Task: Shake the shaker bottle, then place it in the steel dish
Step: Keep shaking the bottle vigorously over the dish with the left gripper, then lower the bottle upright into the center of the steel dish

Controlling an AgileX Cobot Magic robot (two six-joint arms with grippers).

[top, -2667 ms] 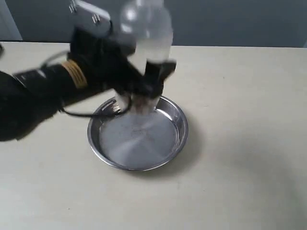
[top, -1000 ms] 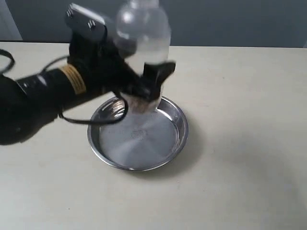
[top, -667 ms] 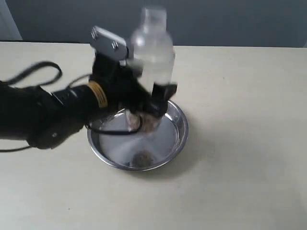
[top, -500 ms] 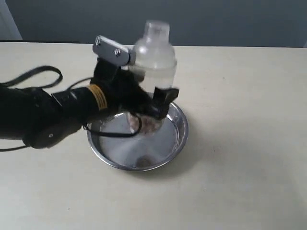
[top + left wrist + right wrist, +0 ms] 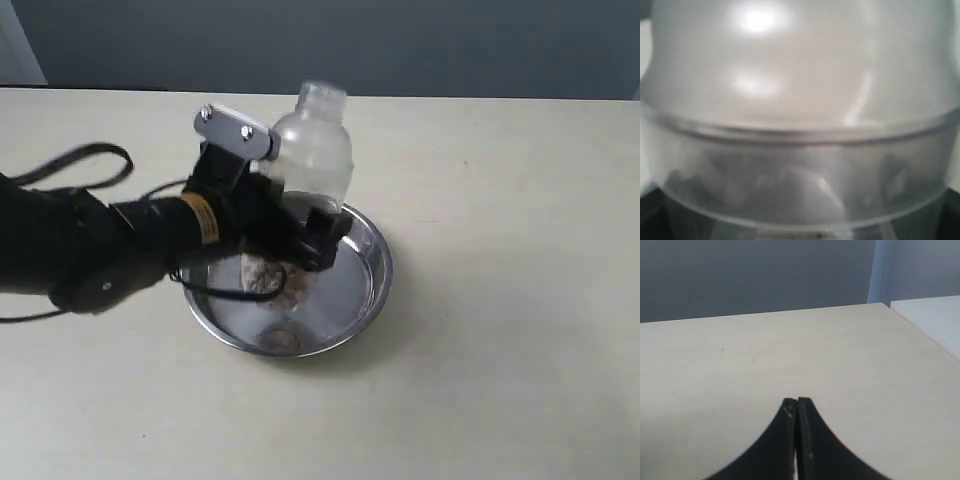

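Note:
The shaker bottle is clear plastic with a small round cap, and brown pellets lie at its base. It leans slightly, its base still in the air above the steel dish. My left gripper is shut on the bottle's lower body, reaching in from the left. In the left wrist view the bottle fills the frame, blurred and very close. My right gripper is shut on nothing, over bare table, and does not show in the exterior view.
The dish sits on a pale table near the middle. A black cable loops up from the left arm. A dark wall runs behind the table's far edge. A white surface borders the table in the right wrist view.
The left gripper has brought the bottle down from high above the dish until its base is a little above the dish. The arm has dropped lower and the bottle now leans a little.

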